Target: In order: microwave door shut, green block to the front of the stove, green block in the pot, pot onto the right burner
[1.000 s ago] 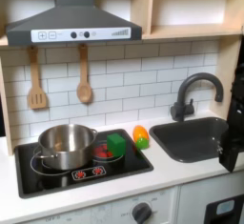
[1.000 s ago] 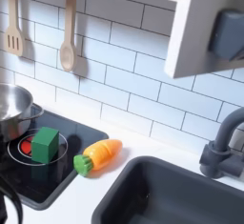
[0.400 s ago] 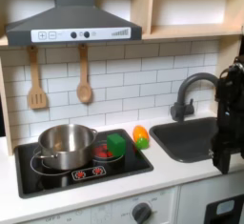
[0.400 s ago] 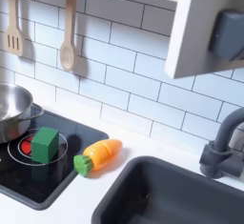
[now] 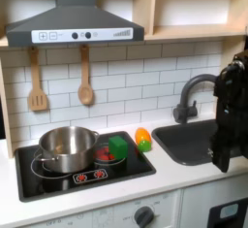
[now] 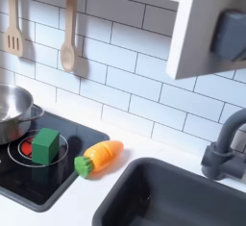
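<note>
Steel pot [image 5: 66,146] sits on the left ring of the stove [image 5: 126,163] in the first exterior view, round and shiny, with short side handles; from this angle its inside looks bare, though the bottom is not fully visible. In the second exterior view its curved polished wall [image 6: 12,113] shows at the left edge. The green block [image 6: 44,144] is not in the pot: it stands on the right burner [image 6: 19,153], a small matte cube with sharp edges, apart from the pot's wall. In the first exterior view the block [image 5: 116,148] sits just to the right of the pot on the red rings.

The stove is a flat, glossy black slab set into the white worktop [image 5: 165,179]. An orange toy vegetable with a green tip [image 6: 100,157] lies on the worktop between the stove and the sink [image 6: 183,196], a dark, smooth basin that looks empty. A dark curved tap [image 5: 194,91] rises behind it. Two wooden utensils [image 5: 60,81] hang on the white brick-tile wall under a grey hood [image 5: 73,23].

The black arm [image 5: 229,115] hangs at the first exterior view's right edge, over the sink. Its gripper is spread.
</note>
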